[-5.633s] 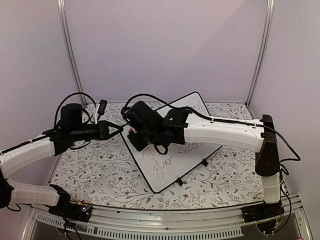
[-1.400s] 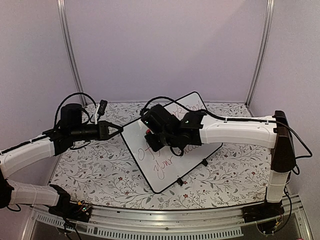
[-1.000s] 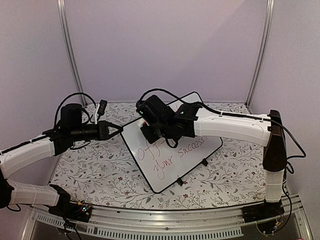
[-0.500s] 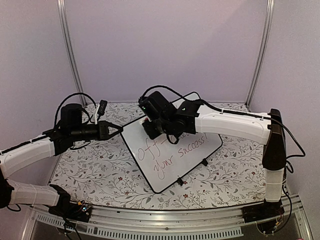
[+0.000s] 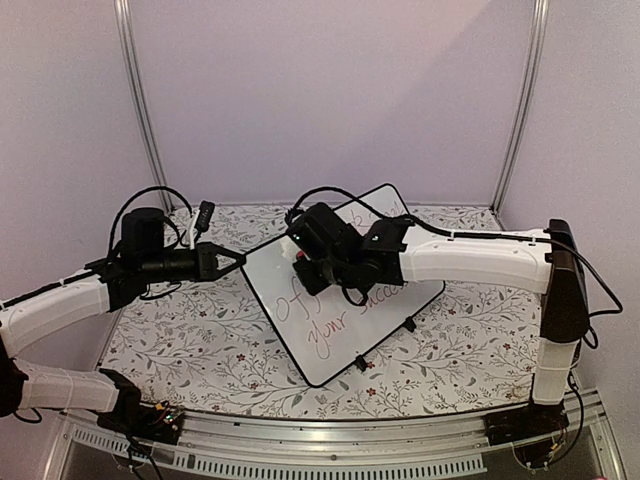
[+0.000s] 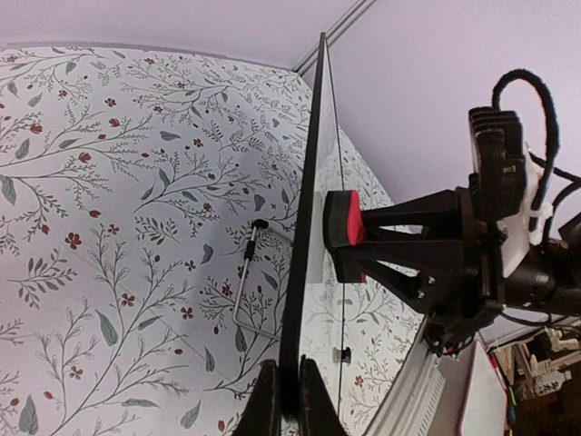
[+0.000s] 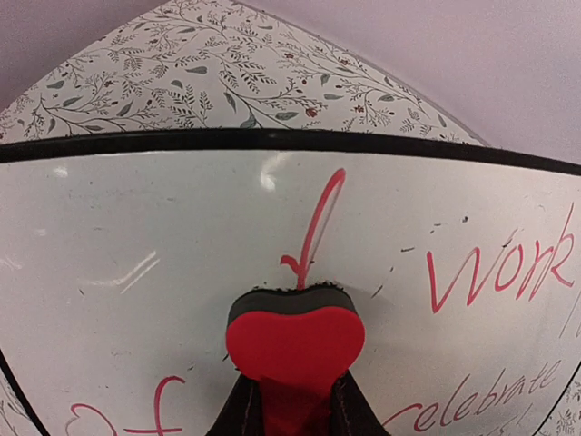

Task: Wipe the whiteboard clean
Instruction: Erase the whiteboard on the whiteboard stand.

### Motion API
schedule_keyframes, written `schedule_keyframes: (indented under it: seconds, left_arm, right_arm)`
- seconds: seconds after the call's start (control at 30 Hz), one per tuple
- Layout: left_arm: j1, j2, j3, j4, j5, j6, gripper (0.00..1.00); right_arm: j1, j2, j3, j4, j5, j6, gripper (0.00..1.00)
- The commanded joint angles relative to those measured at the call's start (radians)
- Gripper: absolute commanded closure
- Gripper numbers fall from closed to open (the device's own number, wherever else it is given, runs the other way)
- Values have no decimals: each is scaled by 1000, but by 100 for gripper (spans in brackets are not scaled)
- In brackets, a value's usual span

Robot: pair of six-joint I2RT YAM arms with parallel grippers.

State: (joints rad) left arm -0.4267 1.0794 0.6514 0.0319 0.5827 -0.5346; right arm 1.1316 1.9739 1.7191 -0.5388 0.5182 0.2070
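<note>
Whiteboard [image 5: 335, 350]: mid-bench [image 5: 200, 340], tilted up and skewed, one corner near the far edge, black feet [image 5: 408, 325] toward the right edge, red writing [image 7: 495, 268] across it.
Left tool [image 6: 289, 404]: pinched tight on the whiteboard's thin black rim [image 6: 304, 272], left corner.
Eraser [image 7: 295, 338]: red, dark pad against the glossy face, just under a red stroke.
Right tool [image 7: 295, 404]: clamped on the eraser, over the board's far half.

Across lower half of frame, table [image 5: 190, 345] with white floral-print top. At centre, angled whiteboard [image 5: 335, 350] with red handwriting, propped on two small black feet [image 5: 408, 325].
</note>
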Motion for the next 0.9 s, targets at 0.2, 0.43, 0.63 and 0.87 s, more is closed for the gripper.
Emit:
schedule_keyframes:
  seconds: [0.2, 0.43, 0.63, 0.87]
  left_arm:
    - [-14, -15, -7, 57, 100, 33, 100]
    - [-15, -16, -7, 57, 99, 33, 100]
    - [-16, -18, -7, 57, 101, 34, 100]
    - [-16, -20, -7, 59, 107, 34, 100]
  right_arm:
    - [-6, -47, -174, -71, 4, 67, 96]
    - [-27, -11, -67, -66, -5, 31, 95]
    - [-48, 42, 54, -66, -26, -10, 95]
    - [-60, 97, 164, -78, -20, -41, 95]
